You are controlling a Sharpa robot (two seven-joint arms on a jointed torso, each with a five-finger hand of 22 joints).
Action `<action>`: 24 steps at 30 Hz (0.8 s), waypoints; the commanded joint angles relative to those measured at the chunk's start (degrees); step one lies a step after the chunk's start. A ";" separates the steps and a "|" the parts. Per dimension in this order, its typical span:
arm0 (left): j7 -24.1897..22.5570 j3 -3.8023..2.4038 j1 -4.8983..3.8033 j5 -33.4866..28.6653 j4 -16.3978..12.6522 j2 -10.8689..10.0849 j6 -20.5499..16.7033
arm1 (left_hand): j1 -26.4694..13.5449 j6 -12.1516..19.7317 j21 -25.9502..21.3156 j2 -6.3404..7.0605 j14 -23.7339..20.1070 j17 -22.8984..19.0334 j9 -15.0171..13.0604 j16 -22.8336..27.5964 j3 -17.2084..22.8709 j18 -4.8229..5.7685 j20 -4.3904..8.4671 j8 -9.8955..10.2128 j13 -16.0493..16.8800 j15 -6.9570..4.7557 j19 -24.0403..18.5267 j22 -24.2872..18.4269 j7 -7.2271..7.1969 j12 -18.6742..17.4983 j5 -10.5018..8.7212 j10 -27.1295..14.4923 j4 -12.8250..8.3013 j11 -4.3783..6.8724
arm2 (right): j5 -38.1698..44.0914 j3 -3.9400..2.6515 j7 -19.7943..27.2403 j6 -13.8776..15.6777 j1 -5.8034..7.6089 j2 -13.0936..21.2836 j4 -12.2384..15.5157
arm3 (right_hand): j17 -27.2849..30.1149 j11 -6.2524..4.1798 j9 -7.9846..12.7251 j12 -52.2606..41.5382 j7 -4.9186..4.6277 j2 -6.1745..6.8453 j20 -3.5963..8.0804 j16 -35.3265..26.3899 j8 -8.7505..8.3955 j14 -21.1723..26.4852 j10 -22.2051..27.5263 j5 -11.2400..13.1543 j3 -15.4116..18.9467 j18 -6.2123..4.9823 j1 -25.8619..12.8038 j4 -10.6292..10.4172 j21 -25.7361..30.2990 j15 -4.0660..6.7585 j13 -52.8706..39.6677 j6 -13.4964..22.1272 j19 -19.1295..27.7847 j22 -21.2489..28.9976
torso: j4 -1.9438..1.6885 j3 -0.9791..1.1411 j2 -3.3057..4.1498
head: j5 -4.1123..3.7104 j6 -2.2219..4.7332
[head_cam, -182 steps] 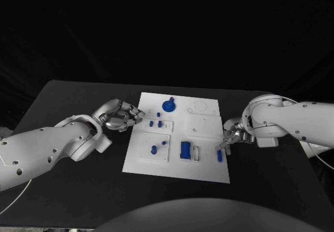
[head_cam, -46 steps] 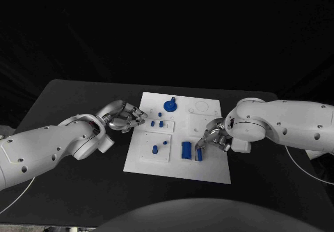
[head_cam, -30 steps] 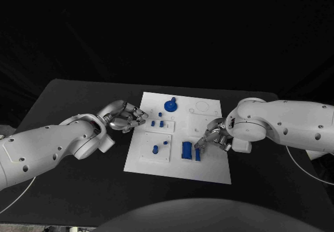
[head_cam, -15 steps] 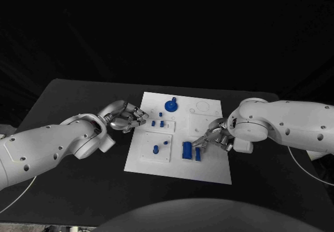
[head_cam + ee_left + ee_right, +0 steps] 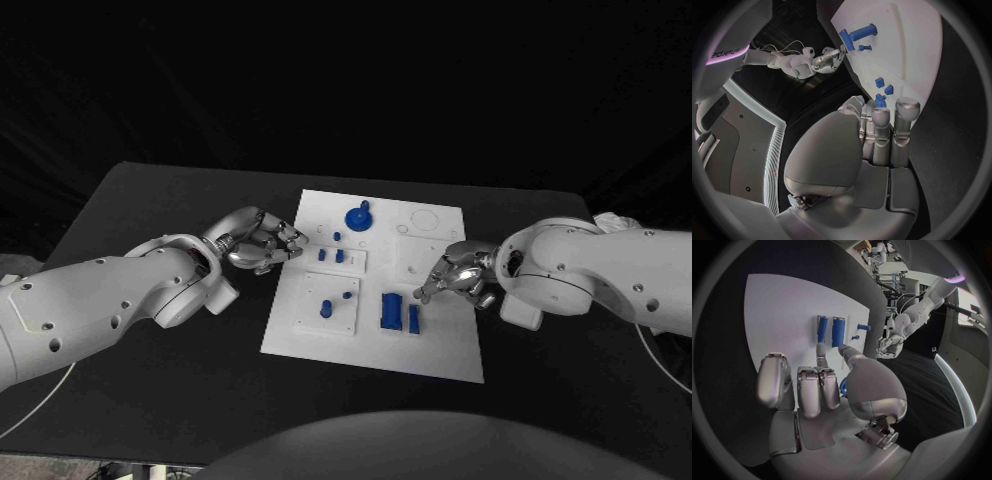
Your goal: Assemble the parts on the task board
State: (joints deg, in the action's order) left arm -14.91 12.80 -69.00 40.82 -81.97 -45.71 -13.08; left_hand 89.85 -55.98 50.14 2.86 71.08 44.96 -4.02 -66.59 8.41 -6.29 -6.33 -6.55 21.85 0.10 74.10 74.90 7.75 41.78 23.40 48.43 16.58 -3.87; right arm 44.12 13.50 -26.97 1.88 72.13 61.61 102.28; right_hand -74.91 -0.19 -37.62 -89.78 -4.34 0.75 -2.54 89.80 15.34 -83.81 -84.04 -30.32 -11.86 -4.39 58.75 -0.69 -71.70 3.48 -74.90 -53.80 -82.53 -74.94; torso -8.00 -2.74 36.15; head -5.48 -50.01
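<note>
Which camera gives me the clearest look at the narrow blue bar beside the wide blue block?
The head view: the narrow blue bar lies unobstructed on the task board, just right of the wide blue block. The right wrist view also shows it, past the right hand. The left wrist view doesn't show it clearly.

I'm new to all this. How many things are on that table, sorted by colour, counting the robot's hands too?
Blue parts: 8
White task board: 1
Silver hands: 2, the left hand and the right hand
Total: 11
</note>
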 commanded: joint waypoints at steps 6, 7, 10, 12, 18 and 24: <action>-1.85 -0.03 0.28 -0.23 -0.55 -0.79 -0.44 | 0.23 0.05 -0.51 0.28 -0.15 -0.18 0.05 0.18 0.52 -0.97 0.20 0.12 -0.10 -0.17 -0.39 5.13 -0.06 0.33 0.57 0.06 -0.02 0.14 | 27.56 0.04 18.82 14.69 -2.89 4.58 5.74 | -15.09 0.10 -16.68 -0.22 -0.01 -1.00 -0.37 0.20 14.97 -6.19 -5.96 -4.59 -2.84 0.94 8.42 3.33 -2.41 -0.18 -15.10 12.46 -0.40 -10.53 | 0.35 -0.24 -0.01 | -0.25 0.01; -1.93 -0.03 0.32 -0.23 -0.60 -0.89 -0.51 | 0.23 0.05 -0.51 0.28 -0.15 -0.18 0.05 0.18 0.52 -0.97 0.20 0.12 -0.10 -0.17 -0.39 5.13 -0.06 0.33 0.57 0.06 -0.02 0.14 | 29.53 0.04 20.00 15.87 -3.52 4.99 6.11 | -15.09 0.07 -17.22 -0.22 -0.11 -1.04 -0.44 0.20 15.55 -6.19 -5.96 -2.15 -3.08 0.99 9.21 3.56 -2.72 -0.17 -15.10 13.34 -0.40 -10.60 | 0.49 -0.30 0.02 | -0.22 0.01; -2.18 -0.03 0.40 -0.23 -0.74 -1.22 -0.78 | 0.34 0.00 -0.52 0.29 -0.20 -0.27 0.04 0.22 0.60 -0.97 0.21 0.09 -0.10 -0.18 -0.38 5.13 -0.04 0.34 0.63 0.05 -0.04 0.14 | 34.40 0.04 22.17 18.55 -5.84 5.82 6.69 | -15.09 0.20 -18.29 -0.22 -0.30 -0.63 -0.60 0.20 17.24 -6.19 -5.96 3.71 -3.25 0.90 11.02 3.98 -2.57 -0.48 -15.10 14.69 0.07 -10.50 | 0.95 -0.42 0.11 | -0.10 0.01; -2.26 -0.03 0.44 -0.23 -0.80 -1.40 -0.86 | 0.44 -0.04 -0.55 0.30 -0.20 -0.28 0.03 0.22 0.68 -0.97 0.22 0.07 -0.11 -0.19 -0.38 5.13 -0.01 0.36 0.70 0.06 -0.05 0.15 | 36.38 0.04 22.52 19.37 -7.25 5.89 6.47 | -15.09 0.25 -18.81 -0.22 -0.35 -0.35 -0.75 0.20 18.26 -6.19 -5.96 5.15 -3.14 0.81 11.52 3.90 -2.17 -0.52 -15.10 14.88 0.45 -10.36 | 1.11 -0.47 0.14 | -0.11 0.01; -2.30 -0.03 0.51 -0.23 -1.02 -1.93 -0.88 | 0.56 -0.10 -0.59 0.32 -0.24 -0.34 0.02 0.25 0.76 -0.98 0.23 0.03 -0.11 -0.19 -0.37 5.14 0.03 0.37 0.78 0.06 -0.06 0.14 | 37.56 0.04 22.67 21.01 -10.87 5.10 4.92 | -15.09 -0.31 -31.48 -0.22 1.03 0.47 -0.75 0.20 33.67 -6.19 -5.96 10.93 -0.74 0.81 11.69 1.33 -2.84 -0.26 -15.10 16.31 0.61 -10.40 | 1.44 -0.47 0.19 | 0.10 0.01; -2.31 -0.03 0.53 -0.23 -1.25 -2.51 -0.92 | 0.63 -0.14 -0.57 0.33 -0.23 -0.33 0.01 0.24 0.82 -0.97 0.24 0.00 -0.11 -0.19 -0.35 5.15 0.07 0.38 0.85 0.05 -0.06 0.14 | 37.53 0.04 22.64 22.02 -12.46 3.91 3.97 | -15.09 -0.76 -38.53 -0.22 1.59 1.06 -0.33 0.20 44.11 -6.19 -5.96 18.14 1.50 0.83 10.67 -1.62 -3.22 0.14 -15.10 10.20 0.59 -10.43 | 1.54 -0.47 0.14 | 0.25 0.01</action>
State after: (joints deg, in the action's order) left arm -16.30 12.80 -68.48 40.82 -83.00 -48.21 -13.71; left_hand 90.08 -55.98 49.80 3.08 71.08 44.67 -4.02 -66.59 8.89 -6.29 -6.12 -6.55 21.81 0.10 73.90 74.90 7.76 41.78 24.07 48.43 16.42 -3.87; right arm 79.15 13.56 -5.89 21.76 59.88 65.74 106.37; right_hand -74.95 -0.62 -74.85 -89.78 -2.75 1.78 -3.18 89.80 58.97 -84.03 -84.05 -12.68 -10.35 -4.39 69.90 -1.94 -74.67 3.27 -74.95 -43.32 -81.85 -74.93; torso -6.56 -3.18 36.33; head -5.29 -50.01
